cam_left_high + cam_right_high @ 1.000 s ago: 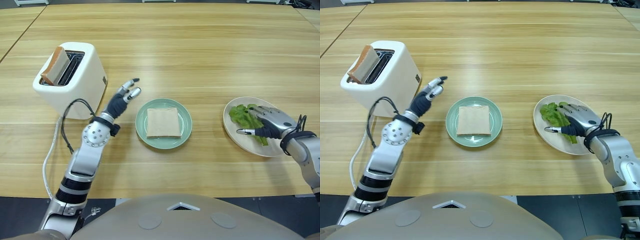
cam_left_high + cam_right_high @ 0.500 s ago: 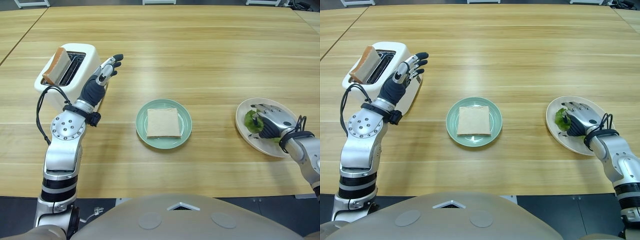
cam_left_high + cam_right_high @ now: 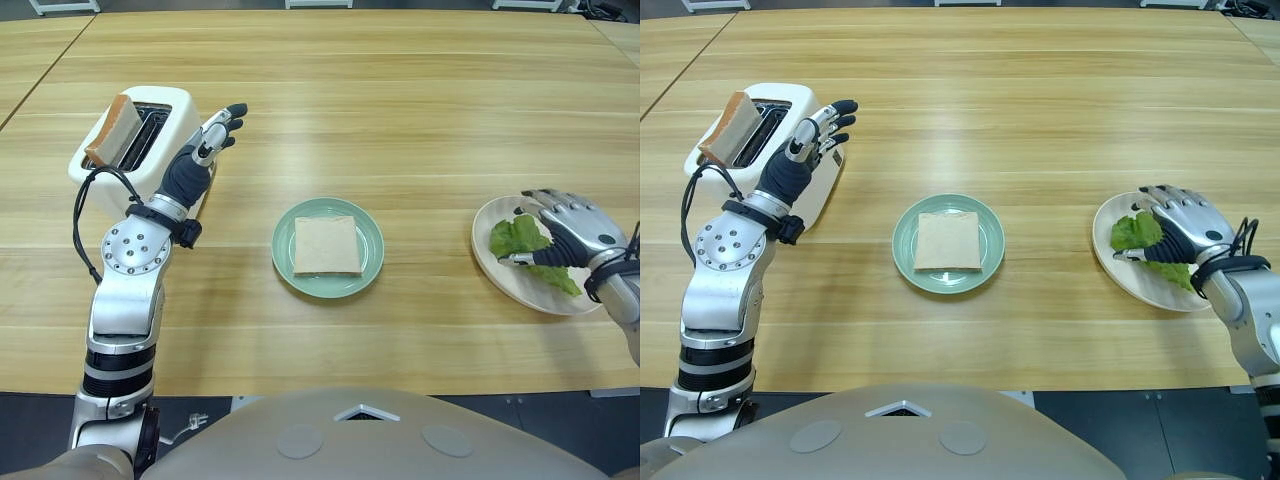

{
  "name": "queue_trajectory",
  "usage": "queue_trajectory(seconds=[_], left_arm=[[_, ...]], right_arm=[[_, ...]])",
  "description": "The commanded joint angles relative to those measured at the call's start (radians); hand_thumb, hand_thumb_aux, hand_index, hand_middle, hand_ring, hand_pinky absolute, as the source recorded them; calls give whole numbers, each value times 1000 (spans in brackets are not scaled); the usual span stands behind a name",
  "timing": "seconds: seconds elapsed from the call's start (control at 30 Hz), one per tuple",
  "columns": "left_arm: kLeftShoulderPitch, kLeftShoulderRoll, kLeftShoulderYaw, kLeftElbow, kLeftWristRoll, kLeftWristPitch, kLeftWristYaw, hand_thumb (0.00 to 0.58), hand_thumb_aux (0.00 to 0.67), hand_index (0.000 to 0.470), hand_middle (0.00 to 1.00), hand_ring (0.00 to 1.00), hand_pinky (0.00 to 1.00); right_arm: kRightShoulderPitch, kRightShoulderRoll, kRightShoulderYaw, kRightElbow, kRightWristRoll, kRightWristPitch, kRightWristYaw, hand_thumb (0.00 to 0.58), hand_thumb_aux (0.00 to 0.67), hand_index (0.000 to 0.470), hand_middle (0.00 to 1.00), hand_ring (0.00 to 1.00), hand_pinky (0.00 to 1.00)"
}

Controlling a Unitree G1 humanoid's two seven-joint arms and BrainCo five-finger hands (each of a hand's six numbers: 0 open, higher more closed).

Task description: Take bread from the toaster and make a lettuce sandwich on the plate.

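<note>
My left hand [image 3: 200, 155] hangs beside the right side of the white toaster [image 3: 165, 100] on the left, fingers spread and holding nothing. A bread slice [image 3: 112, 130] juts tilted from the toaster's top. A second slice [image 3: 327, 245] lies on the green plate [image 3: 375, 245] at the near centre. On the right, my right hand [image 3: 575, 228] is curled around the lettuce [image 3: 515, 238] over the cream plate [image 3: 520, 285].

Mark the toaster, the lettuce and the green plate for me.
toaster [image 3: 176, 102]: left eye view, white top beside the slots.
lettuce [image 3: 513, 238]: left eye view, middle of the leaf.
green plate [image 3: 284, 246]: left eye view, bare left rim.
</note>
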Motion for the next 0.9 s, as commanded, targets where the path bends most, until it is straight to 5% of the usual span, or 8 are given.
queue_trajectory(seconds=[0.03, 0.37, 0.43, 0.47, 0.6, 0.8, 0.9], left_arm=[[0, 12, 22, 19, -8, -4, -6, 0, 0, 0, 0, 0, 0], [31, 24, 51, -1, -22, -12, -17, 0, 0, 0, 0, 0, 0], [38, 26, 50, -5, -21, -14, -17, 0, 0, 0, 0, 0, 0], [42, 28, 50, -7, -22, -16, -18, 0, 0, 0, 0, 0, 0], [47, 29, 49, -14, -29, -18, -22, 0, 0, 0, 0, 0, 0], [44, 26, 45, -20, -33, -17, -23, 0, 0, 0, 0, 0, 0], [44, 26, 43, -15, -32, -19, -22, 0, 0, 0, 0, 0, 0]], right_arm=[[58, -10, -34, -48, 37, 50, 102, 0, 0, 0, 0, 0, 0], [16, -28, 7, 49, -7, 86, 116, 0, 0, 0, 0, 0, 0], [-10, -39, 20, 85, -28, 80, 93, 258, 171, 120, 0, 0, 0], [-20, -45, 26, 104, -37, 80, 84, 436, 336, 236, 0, 0, 0], [-41, -58, 46, 143, -61, 82, 58, 489, 405, 284, 0, 0, 0], [-84, -57, 93, 158, -80, 62, 8, 580, 665, 466, 0, 0, 0], [-108, -52, 110, 146, -82, 43, -21, 580, 670, 470, 0, 0, 0]])
